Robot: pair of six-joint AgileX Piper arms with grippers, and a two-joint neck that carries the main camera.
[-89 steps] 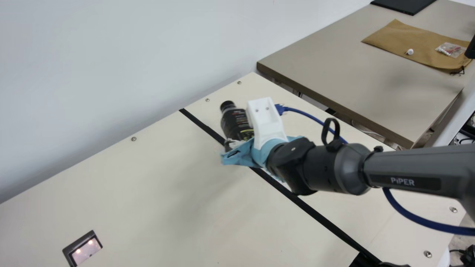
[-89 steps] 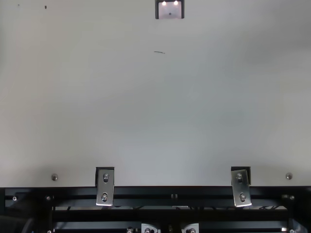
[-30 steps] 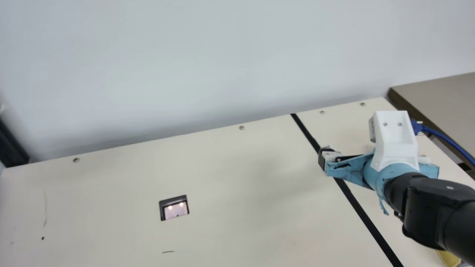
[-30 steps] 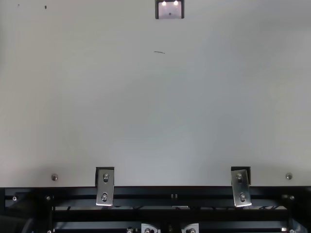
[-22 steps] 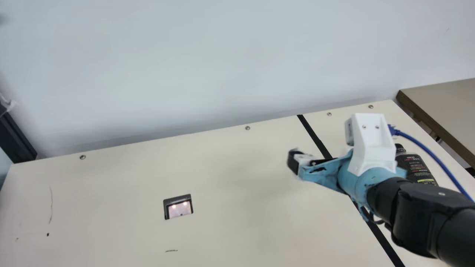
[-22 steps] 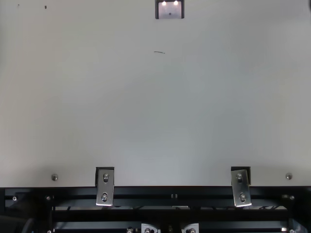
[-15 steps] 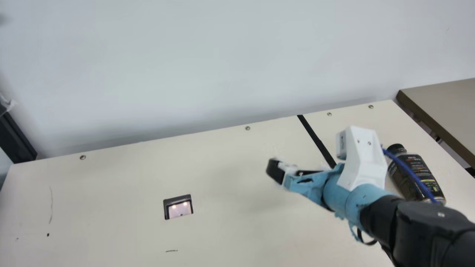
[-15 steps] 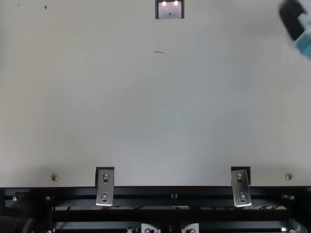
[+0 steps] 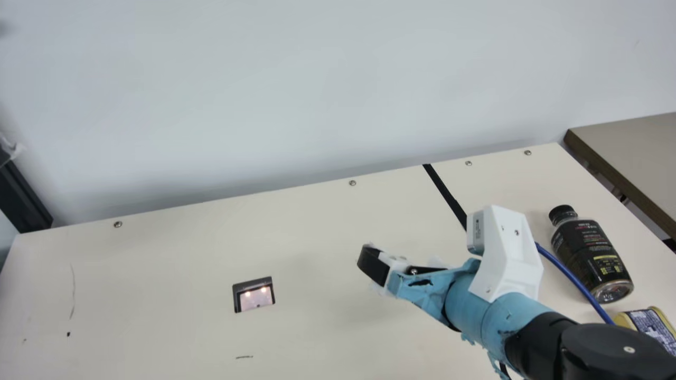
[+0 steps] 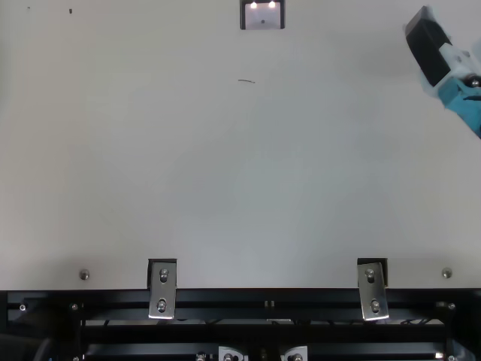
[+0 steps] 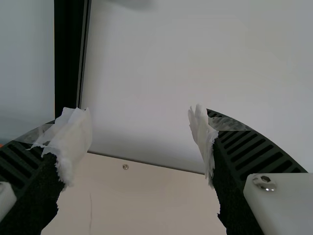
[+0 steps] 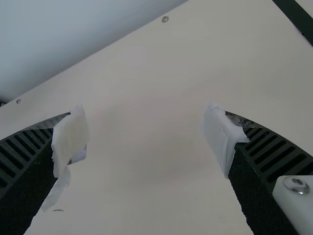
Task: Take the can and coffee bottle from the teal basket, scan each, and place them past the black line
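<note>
In the main view the coffee bottle lies on its side at the right of the frame, right of the black line, black cap to the upper left, dark label with white, red and yellow print, clear base. The can, gold-rimmed with a dark printed label, sits at the lower right, cut off by the frame edge and partly behind the arm. At centre right, the right gripper has its 2 fingers wide apart, holding nothing; the left gripper, in its wrist view, likewise.
</note>
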